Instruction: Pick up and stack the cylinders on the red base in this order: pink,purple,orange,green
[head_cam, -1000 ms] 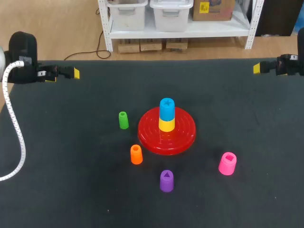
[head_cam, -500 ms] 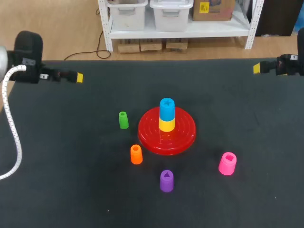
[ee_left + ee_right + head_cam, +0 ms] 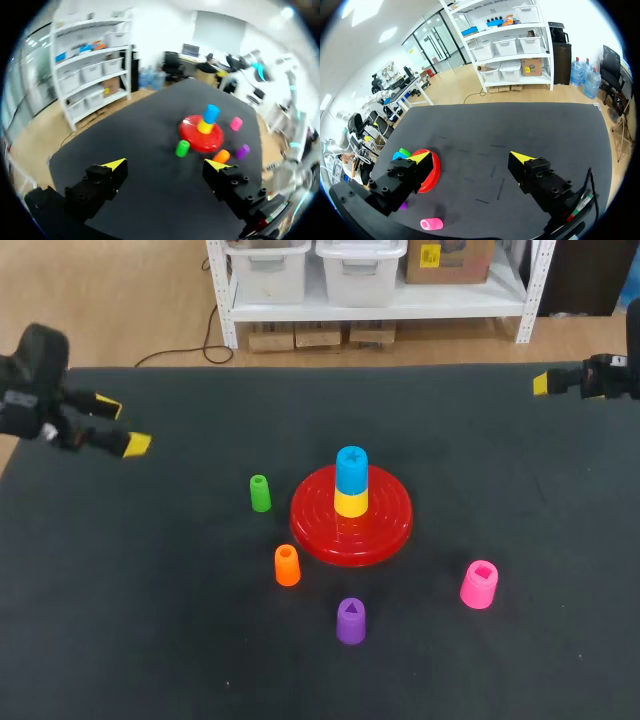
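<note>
Since pink goes first, start nearest: the purple cylinder and, to its right, the pink cylinder stand apart from the red base. Pink looks like light, stiff, smooth plastic; pinching its sides midway seems safest. Beyond, the orange cylinder and green cylinder stand left of the base, which carries 2 stacked pieces. Farthest, the left gripper and right gripper gape empty. Since 1 second ago, the left has swung nearer and turned; the right stayed.

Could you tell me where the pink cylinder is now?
In the head view, the pink cylinder stands right of the purple cylinder, front-right of the red base.
</note>
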